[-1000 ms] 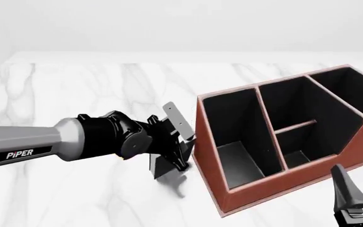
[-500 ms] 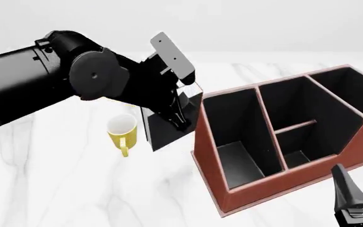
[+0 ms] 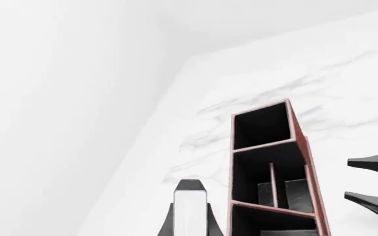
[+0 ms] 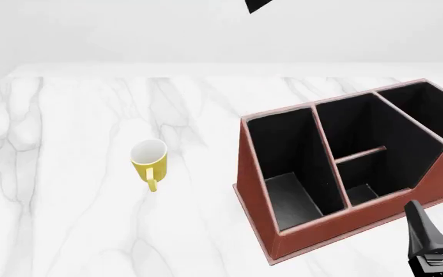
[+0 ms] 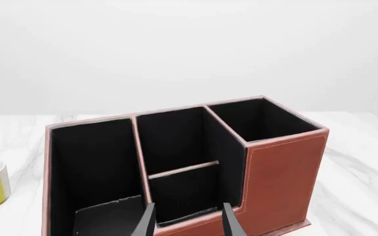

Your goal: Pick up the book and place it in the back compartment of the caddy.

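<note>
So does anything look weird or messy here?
Not messy. The yellow mug stands upright on the table, and the caddy looks whole, its cells holding nothing that shows. The odd bit: in the front view only a dark corner pokes in at the top edge, while the left gripper holds something white high above the caddy.

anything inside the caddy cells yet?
No. The caddy shows only black lining in every cell in the front and right wrist views. The deep cells' floors are partly hidden by their walls. The book sits in the left gripper.
</note>
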### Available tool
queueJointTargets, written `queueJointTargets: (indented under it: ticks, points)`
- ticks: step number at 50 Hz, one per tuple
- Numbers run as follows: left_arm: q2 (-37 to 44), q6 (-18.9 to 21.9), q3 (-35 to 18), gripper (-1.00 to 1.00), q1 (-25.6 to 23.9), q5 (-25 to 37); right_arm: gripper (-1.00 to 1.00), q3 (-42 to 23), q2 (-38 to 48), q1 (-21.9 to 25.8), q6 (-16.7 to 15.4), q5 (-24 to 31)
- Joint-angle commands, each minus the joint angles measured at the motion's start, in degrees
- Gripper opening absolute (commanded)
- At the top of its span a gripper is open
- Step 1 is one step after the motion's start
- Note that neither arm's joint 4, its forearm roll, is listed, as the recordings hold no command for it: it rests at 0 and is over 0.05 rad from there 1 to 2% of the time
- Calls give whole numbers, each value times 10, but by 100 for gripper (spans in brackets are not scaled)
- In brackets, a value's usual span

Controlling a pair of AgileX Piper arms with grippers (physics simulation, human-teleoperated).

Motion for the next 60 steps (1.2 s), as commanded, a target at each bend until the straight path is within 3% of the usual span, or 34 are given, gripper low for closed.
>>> queueJointTargets:
  ticks: [1, 11, 12, 13, 14, 18, 20, 28, 33, 35, 41, 55, 60]
  points:
    - [49, -17, -95, -100, -62, -26, 100, 0, 0, 0, 1, 0]
    - [120, -83, -87, -100, -98, -117, 100, 0, 0, 0, -1, 0]
    - [109, -79, -33, -100, -95, -151, 100, 0, 0, 0, -2, 0]
    - [60, -91, 113, -100, -98, -242, 100, 0, 0, 1, -1, 0]
    - [41, -90, 176, -100, -100, -282, 100, 0, 0, 0, -1, 0]
    - [31, -96, 239, -100, -104, -331, 100, 0, 2, 0, 0, -1]
    - [46, -110, 229, -100, -104, -334, 100, 0, 3, 0, 1, -2]
    - [40, -111, 321, -100, -105, -385, 100, 1, 13, 0, 4, -9]
    - [48, -121, 343, -100, -99, -391, 100, 1, 22, 0, 5, -16]
    - [102, -117, 299, -100, -86, -392, 100, 1, 28, -1, 6, -21]
    - [140, -129, 275, -100, -71, -403, 100, 1, 33, 0, 5, -25]
    - [201, -148, 251, -100, -73, -413, 100, 1, 31, 1, 7, -24]
    - [216, -157, 271, -100, -76, -436, 100, 1, 32, 1, 8, -24]
